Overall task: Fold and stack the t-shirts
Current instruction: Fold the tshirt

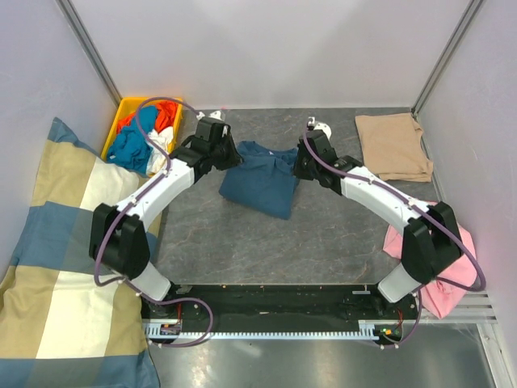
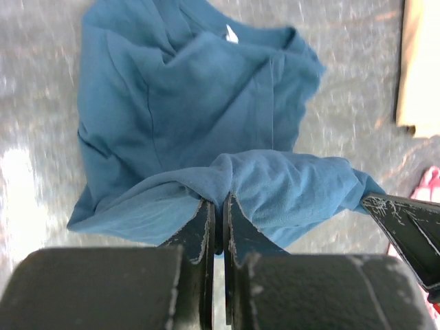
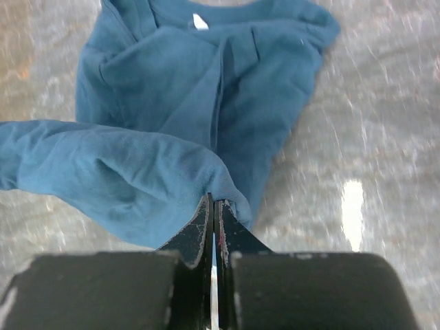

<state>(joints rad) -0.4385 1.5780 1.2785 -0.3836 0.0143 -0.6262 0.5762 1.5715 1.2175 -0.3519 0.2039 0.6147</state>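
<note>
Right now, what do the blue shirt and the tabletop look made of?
Blue shirt: soft matte knit cloth, probably cotton; it drapes, creases, shows fine weave. Tabletop: hard grey marbled sheet, semi-gloss, maybe laminate or stone; glare spots show.

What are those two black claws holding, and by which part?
Both hold the dark teal-blue cloth t-shirt. The left gripper and right gripper each pinch one end of a bunched fold, away from the collar.

Teal t-shirt (image 2: 199, 103) in left end effector (image 2: 218, 206)
</note>
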